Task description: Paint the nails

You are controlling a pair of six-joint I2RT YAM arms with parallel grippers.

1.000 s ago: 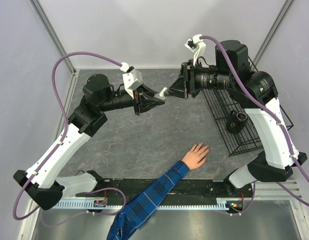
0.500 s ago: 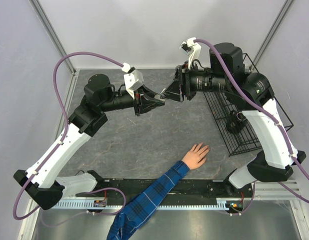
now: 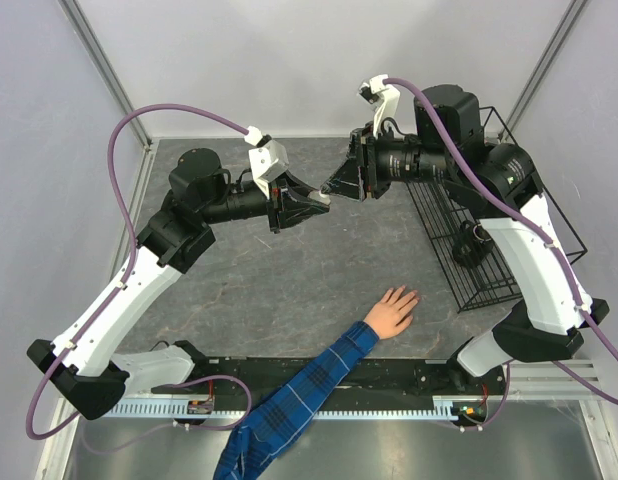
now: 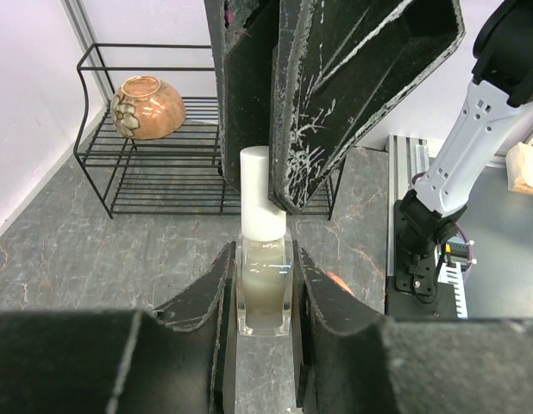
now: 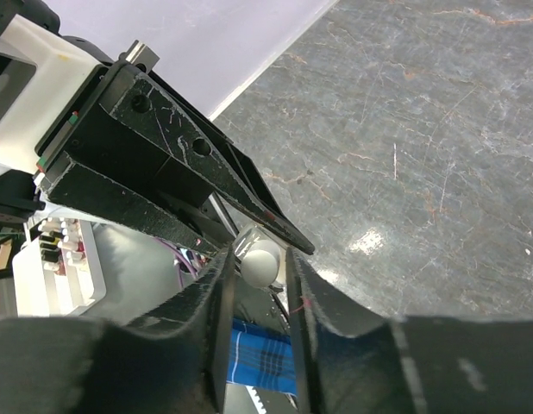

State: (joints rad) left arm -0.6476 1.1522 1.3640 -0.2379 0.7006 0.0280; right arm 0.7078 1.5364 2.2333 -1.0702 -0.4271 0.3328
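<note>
Top external view: wire rack [image 3: 459,250] at right of grey desk [image 3: 289,280], brown bowl [image 4: 147,95] on one shelf. Left tool [image 3: 322,201] clamped on clear bottle [image 4: 264,293], held in the air at far centre; right tool [image 3: 336,186] straddles its white cap [image 4: 263,194], grip cannot be told. Nails [image 3: 408,297] on hand [image 3: 392,312] lying flat near the near edge, well apart from both tools.

A grey, marble-patterned table [image 3: 289,280] is filling the scene, with pale walls [image 3: 289,60] rising behind it. A black wire rack [image 3: 441,225] is standing on the table's right side. A brown glazed bowl [image 4: 147,107] with a pale flower motif is sitting on the rack's upper shelf (rim downward). A small dark object [image 3: 473,243] is resting lower in the rack, too small to identify. A white slotted cable duct [image 3: 319,408] is running along the near edge.
</note>
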